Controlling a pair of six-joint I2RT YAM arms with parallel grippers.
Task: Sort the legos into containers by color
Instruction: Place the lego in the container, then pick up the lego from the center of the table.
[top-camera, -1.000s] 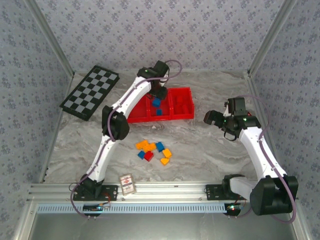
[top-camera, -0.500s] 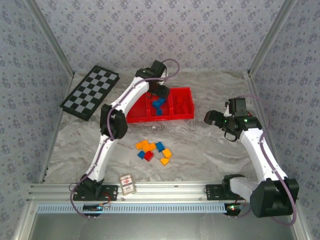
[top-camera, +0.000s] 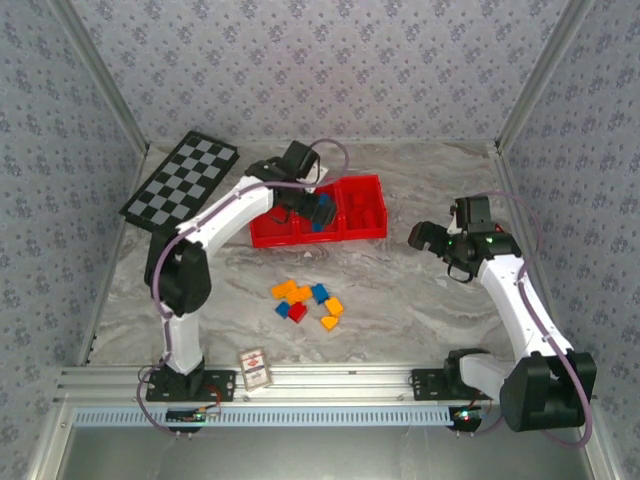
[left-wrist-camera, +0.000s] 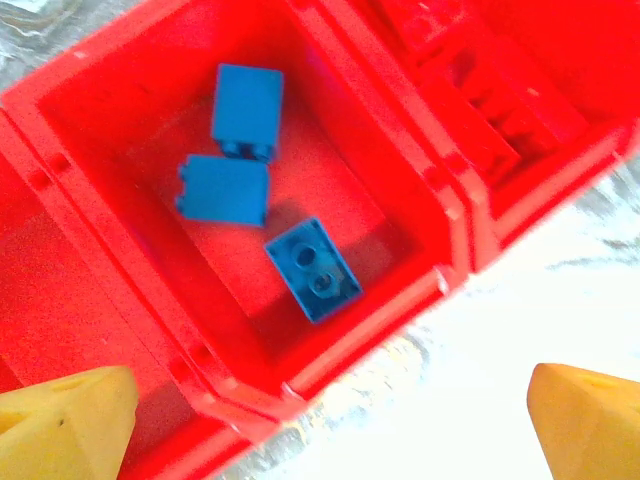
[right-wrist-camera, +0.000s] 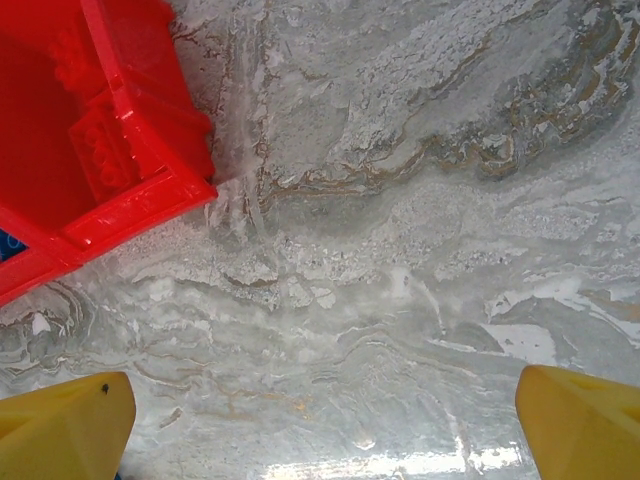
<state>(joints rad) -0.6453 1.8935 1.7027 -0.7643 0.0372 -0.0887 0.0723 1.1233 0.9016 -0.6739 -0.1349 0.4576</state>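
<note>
1. Above the middle compartment of the red tray (top-camera: 350, 237), at the far side of the marbled table (top-camera: 420, 300), your left gripper (top-camera: 318, 210) hangs with its jaws spread wide. In its wrist view the yellow fingertips (left-wrist-camera: 60, 425) sit at opposite edges with nothing between them.
2. Three blue bricks (left-wrist-camera: 224, 190) lie in that middle compartment. Two are close together toward the back and the third, studs down, is nearer the front wall.
3. Red bricks (left-wrist-camera: 470, 90) rest in the right-hand compartment next door.
4. In front of the tray, between your two arms, the loose bricks (top-camera: 308, 303) sit in a tight cluster on the table. They are mostly orange-yellow, with a couple of blue and one red.
5. Your right gripper (top-camera: 424, 237) hovers over bare table just beside the tray's right end. Its jaws are fully apart and hold nothing. The tray's corner shows at the upper left of its wrist view.
6. A checkered board (top-camera: 180, 185) lies at the far left, and a small card box (top-camera: 255, 368) sits at the near edge by your left arm's base.
</note>
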